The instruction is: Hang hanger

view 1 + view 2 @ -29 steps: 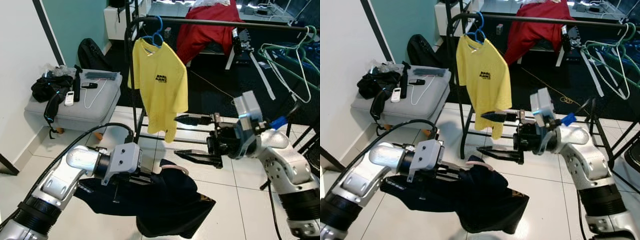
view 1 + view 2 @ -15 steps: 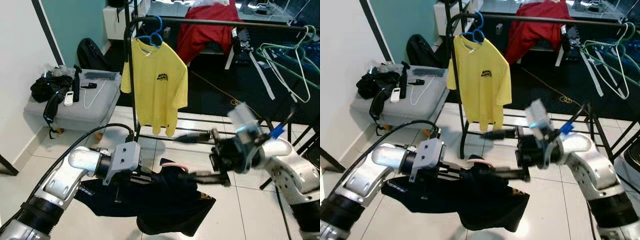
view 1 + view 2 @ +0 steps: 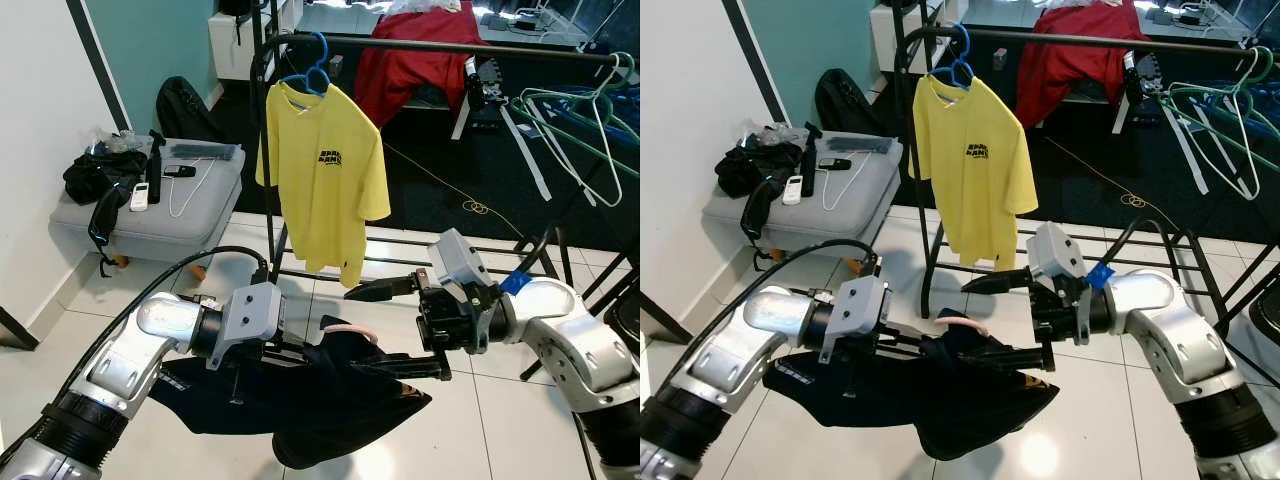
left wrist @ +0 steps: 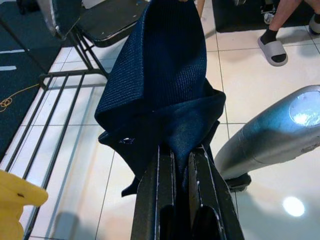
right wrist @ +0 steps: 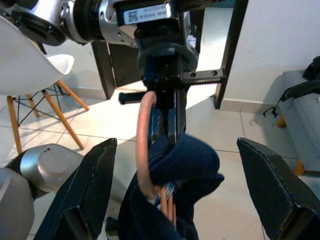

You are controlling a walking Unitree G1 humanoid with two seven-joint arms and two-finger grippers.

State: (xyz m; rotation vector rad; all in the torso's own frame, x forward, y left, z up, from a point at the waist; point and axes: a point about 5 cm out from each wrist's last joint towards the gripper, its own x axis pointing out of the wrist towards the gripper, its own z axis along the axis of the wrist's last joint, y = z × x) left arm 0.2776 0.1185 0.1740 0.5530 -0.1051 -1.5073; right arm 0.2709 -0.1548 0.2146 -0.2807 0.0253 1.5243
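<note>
My left gripper's (image 3: 300, 352) fingers (image 4: 165, 175) are pressed together, pinching a dark navy shirt (image 3: 330, 395) and the pink hanger (image 3: 350, 330) inside its collar. The shirt hangs from that grip and droops toward the white tile floor (image 3: 470, 420). My right gripper (image 3: 385, 325) has its two fingers spread wide and holds nothing; one finger (image 3: 385, 290) sits above the hanger hook and the other (image 3: 400, 365) lies against the top of the shirt, so the hook is between them. In the right wrist view the pink hook (image 5: 145, 145) curves up out of the bunched navy cloth (image 5: 182, 165) between those fingers, much nearer the left one, with my left gripper behind it.

Beyond my arms stands a black clothes rack (image 3: 262, 150). A yellow T-shirt (image 3: 325, 180) hangs from its top bar on a blue hanger (image 3: 310, 70), and some pale green hangers (image 3: 580, 120) hang at the far right end. A grey ottoman (image 3: 200, 215) with dark items and a remote is off to my left by the wall.
</note>
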